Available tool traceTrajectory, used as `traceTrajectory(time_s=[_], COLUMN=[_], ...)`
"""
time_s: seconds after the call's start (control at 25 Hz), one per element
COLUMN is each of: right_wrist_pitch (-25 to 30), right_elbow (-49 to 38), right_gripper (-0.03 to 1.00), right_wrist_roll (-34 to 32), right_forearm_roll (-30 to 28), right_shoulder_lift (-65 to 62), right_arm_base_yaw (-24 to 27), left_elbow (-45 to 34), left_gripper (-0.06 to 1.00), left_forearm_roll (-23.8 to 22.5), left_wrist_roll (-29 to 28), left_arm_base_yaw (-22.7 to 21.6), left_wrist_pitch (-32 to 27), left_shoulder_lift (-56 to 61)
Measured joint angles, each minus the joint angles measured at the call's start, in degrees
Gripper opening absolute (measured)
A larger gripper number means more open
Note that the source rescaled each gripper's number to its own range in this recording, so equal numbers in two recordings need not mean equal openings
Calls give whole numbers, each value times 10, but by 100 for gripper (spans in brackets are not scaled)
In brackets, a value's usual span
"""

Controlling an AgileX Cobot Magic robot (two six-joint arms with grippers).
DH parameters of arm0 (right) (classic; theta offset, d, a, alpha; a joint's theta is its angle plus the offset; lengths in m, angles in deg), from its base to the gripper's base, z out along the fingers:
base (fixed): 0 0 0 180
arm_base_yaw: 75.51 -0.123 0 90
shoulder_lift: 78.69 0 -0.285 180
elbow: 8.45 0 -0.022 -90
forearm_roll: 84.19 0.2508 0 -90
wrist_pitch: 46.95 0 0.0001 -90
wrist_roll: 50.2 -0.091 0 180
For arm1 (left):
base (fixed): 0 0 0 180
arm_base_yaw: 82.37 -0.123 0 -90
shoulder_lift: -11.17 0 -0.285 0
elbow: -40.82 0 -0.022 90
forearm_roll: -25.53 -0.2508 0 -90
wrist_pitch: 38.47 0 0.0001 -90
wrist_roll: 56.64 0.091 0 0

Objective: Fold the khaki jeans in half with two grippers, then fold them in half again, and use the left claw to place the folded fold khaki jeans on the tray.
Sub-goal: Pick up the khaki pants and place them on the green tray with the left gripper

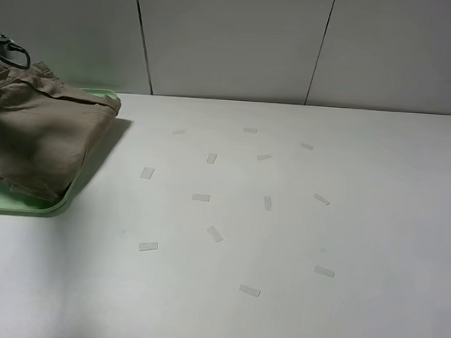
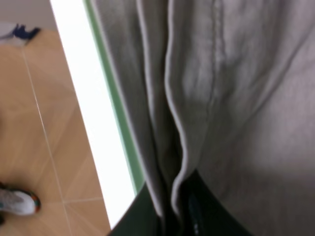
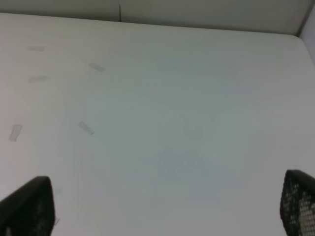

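Note:
The folded khaki jeans [image 1: 39, 142] hang in a bundle at the far left, their lower part over the pale green tray [image 1: 24, 204]. My left gripper [image 1: 5, 48] shows only partly at the left edge, above the bundle. In the left wrist view the left gripper [image 2: 173, 209] is shut on the stacked folds of the jeans [image 2: 236, 98], with the tray's rim [image 2: 115, 98] beside them. My right gripper [image 3: 167, 209] is open and empty above bare table; it is out of the exterior high view.
Several small pale tape strips [image 1: 215, 233] lie scattered over the white table [image 1: 361, 208]. A panelled wall [image 1: 233, 39] stands behind it. The table's left edge [image 2: 83, 98] and the floor [image 2: 29, 123] show beside the tray.

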Motion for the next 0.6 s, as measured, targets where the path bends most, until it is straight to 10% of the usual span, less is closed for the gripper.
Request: traceTrajectory(time_s=[0.6], right_wrist_pitch=[0], right_elbow=[0], right_gripper=[100], right_wrist_roll=[0], right_forearm_roll=[0], right_shoulder_lift=[0], right_arm_base_yaw=[0], left_elbow=[0], left_gripper=[1], left_forearm_roll=[-4], left_wrist_roll=[-75], left_arm_base_yaw=[-14], left_wrist_pitch=[12], left_shoulder_lift=[0])
